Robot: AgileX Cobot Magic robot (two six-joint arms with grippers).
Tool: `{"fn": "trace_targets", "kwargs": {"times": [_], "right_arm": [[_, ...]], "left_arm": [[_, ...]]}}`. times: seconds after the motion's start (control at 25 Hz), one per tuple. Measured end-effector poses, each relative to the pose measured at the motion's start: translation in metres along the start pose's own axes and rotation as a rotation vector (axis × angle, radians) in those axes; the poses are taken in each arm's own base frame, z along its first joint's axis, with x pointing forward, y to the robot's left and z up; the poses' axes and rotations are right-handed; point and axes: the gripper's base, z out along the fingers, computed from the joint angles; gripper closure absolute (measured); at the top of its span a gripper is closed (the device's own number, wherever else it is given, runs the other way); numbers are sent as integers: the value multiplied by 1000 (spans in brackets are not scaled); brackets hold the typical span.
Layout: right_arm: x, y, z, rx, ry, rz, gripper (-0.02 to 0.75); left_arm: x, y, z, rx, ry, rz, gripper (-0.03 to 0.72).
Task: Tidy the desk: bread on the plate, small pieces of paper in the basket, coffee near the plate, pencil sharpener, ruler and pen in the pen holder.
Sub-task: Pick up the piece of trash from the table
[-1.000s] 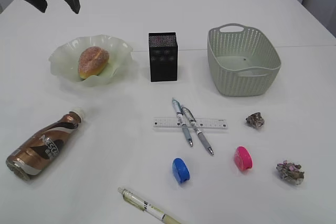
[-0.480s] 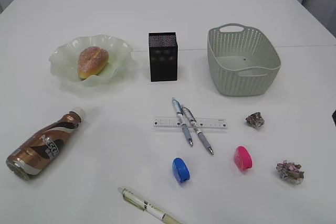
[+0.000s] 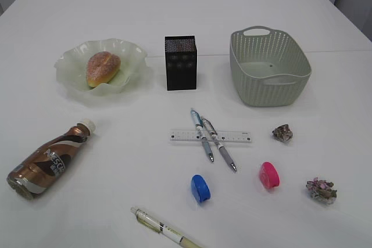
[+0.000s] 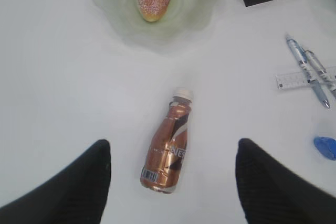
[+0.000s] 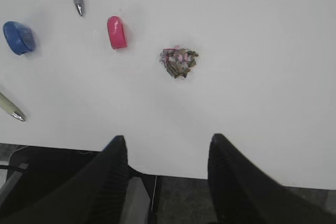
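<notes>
The bread [image 3: 103, 68] lies on the pale green plate [image 3: 71, 75]. A brown coffee bottle [image 3: 49, 160] lies on its side at the front left. My left gripper [image 4: 173, 142] hangs open high above the coffee bottle [image 4: 167, 148]. Two pens [image 3: 203, 135] cross the ruler [image 3: 183, 136]; a third pen [image 3: 164, 230] lies at the front edge. The blue sharpener [image 3: 199, 188] and pink sharpener [image 3: 268, 175] sit nearby. Paper balls [image 3: 282, 133] [image 3: 321, 190] lie right. My right gripper [image 5: 168, 138] is open and empty over the table's front edge, short of a paper ball [image 5: 178, 62].
The black pen holder [image 3: 181, 62] stands at the centre back, the green basket [image 3: 269, 68] to its right. Neither arm shows in the exterior view. In the right wrist view the floor shows below the table edge [image 5: 173, 174].
The left arm has left the top left corner of the exterior view. Nothing on the table has moved.
</notes>
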Motion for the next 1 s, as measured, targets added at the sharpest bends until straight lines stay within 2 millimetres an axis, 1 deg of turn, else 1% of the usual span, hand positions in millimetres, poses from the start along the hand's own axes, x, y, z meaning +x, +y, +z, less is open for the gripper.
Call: {"fn": "trace_targets", "kwargs": {"times": [0.12, 0.2, 0.28, 0.36, 0.48, 0.72, 0.88, 1.0], "right_arm": [[2, 0, 7, 14, 25, 14, 343], [1, 1, 10, 25, 36, 24, 343], [-2, 3, 16, 38, 54, 25, 343], [-6, 6, 25, 56, 84, 22, 343], [-12, 12, 43, 83, 151, 8, 342], [-22, 26, 88, 137, 287, -27, 342], [-24, 32, 113, 170, 368, -46, 342], [-23, 35, 124, 176, 411, -49, 342]], "left_arm": [[22, 3, -33, 11, -64, -3, 155], [34, 5, -50, 16, -101, -5, 156], [46, 7, -64, 21, -134, -6, 157], [55, 9, -73, 24, -155, -7, 157], [68, 10, -77, 24, -155, -13, 157], [88, 12, -75, 27, -132, -32, 157], [96, 13, -80, 31, -150, -39, 160], [97, 13, -84, 33, -160, -41, 160]]}}
